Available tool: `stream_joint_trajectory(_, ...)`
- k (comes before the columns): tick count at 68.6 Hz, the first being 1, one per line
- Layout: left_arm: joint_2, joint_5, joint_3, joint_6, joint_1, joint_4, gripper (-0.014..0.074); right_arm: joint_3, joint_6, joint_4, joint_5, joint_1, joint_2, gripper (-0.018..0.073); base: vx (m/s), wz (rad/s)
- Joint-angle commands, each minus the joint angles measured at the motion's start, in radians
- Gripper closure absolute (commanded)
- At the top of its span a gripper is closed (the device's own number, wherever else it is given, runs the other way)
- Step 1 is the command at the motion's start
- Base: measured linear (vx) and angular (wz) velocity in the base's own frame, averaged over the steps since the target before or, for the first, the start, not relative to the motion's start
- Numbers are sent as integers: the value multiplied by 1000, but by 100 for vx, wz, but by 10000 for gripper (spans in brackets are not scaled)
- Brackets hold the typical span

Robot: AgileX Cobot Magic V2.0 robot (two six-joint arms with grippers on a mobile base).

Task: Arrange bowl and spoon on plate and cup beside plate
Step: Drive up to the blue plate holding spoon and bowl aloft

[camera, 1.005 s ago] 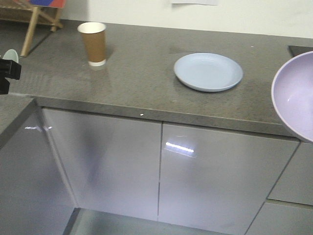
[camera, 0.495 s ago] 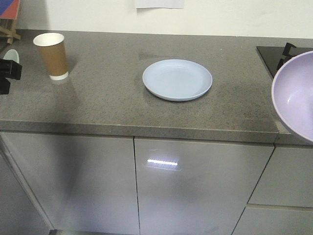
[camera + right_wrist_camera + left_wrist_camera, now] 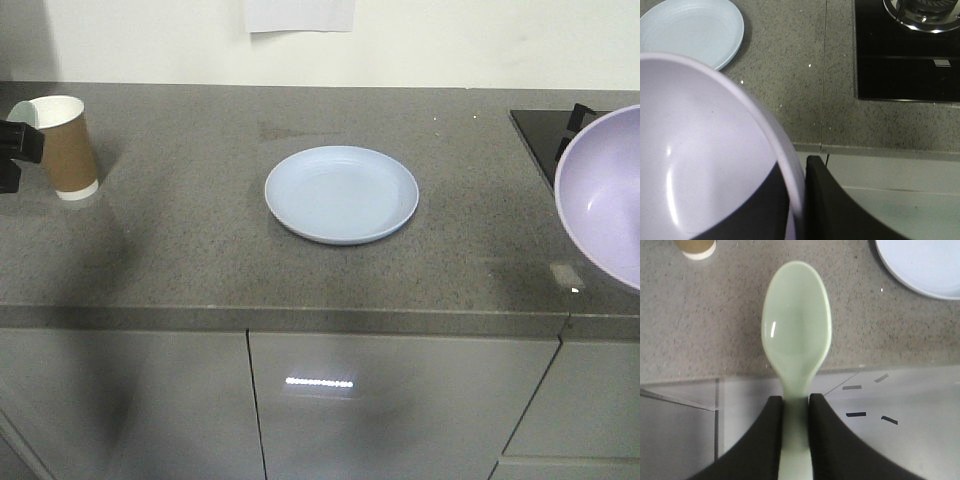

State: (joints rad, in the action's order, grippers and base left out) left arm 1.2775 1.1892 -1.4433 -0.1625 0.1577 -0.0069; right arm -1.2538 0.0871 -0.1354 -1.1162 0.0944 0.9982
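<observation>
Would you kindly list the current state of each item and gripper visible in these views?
plate: empty, flat on the counter.
cup: upright on the counter, well apart from the plate.
bowl: empty, held off the counter by its rim.
spoon: held off the counter by its handle.
right gripper: jaws shut on the bowl.
left gripper: jaws shut on the spoon.
cabinet doors: shut.

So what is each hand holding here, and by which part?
The left hand grips the spoon by its handle, just below the head. The right hand pinches the bowl by its rim.
</observation>
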Motion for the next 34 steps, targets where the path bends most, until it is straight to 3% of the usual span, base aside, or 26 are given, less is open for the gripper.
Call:
stream_joint_trajectory(1, -27, -42, -27, -2, 7, -7, 603, -22, 3, -5, 62, 6, -12, 566, 19, -7)
stream_joint_trajectory(34, -27, -42, -27, -2, 7, -7, 603, -22, 3, -5, 62, 6, -12, 566, 21, -5)
